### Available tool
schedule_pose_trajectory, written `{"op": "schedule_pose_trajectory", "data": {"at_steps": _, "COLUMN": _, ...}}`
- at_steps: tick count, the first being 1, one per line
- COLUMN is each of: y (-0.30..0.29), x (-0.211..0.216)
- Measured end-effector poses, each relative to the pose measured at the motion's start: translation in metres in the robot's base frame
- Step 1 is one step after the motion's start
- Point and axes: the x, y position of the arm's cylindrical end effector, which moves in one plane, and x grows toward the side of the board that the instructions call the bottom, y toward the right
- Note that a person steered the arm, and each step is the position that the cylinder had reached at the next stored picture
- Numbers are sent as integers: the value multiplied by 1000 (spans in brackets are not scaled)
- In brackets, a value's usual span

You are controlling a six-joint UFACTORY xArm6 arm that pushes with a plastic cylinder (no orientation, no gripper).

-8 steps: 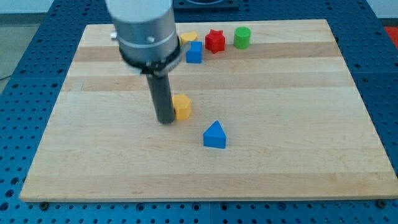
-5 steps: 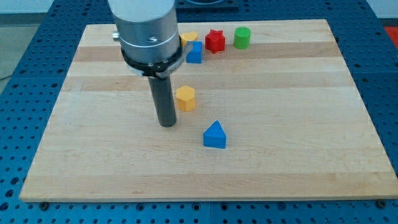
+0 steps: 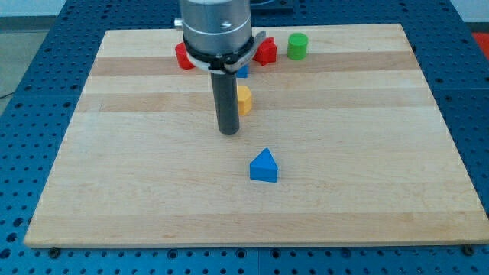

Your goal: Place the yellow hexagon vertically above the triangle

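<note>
Already the yellow hexagon [image 3: 244, 100] has been pushed up-right from its earlier spot, now touching my tip [image 3: 228, 132] at its 2 o'clock and standing near 11 o'clock of the blue triangle [image 3: 264, 166]; no claw is fitted.

This place looks like a robotics lab. A pale wooden board [image 3: 321, 191] lies on a blue metal table [image 3: 23, 229] with a regular grid of small holes, the kind of perforated bench used for mounting test equipment. On the board stand only small coloured test blocks, such as a blue triangle [image 3: 264, 166] and a green cylinder [image 3: 297, 46], and a grey robot arm [image 3: 216, 30] with a dark rod [image 3: 227, 103] hangs over them.
</note>
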Motion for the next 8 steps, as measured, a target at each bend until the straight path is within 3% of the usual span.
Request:
{"op": "schedule_pose_trajectory", "data": {"at_steps": 2, "y": 0, "x": -46}}
{"op": "schedule_pose_trajectory", "data": {"at_steps": 3, "y": 2, "x": -21}}
{"op": "schedule_pose_trajectory", "data": {"at_steps": 8, "y": 23, "x": -64}}
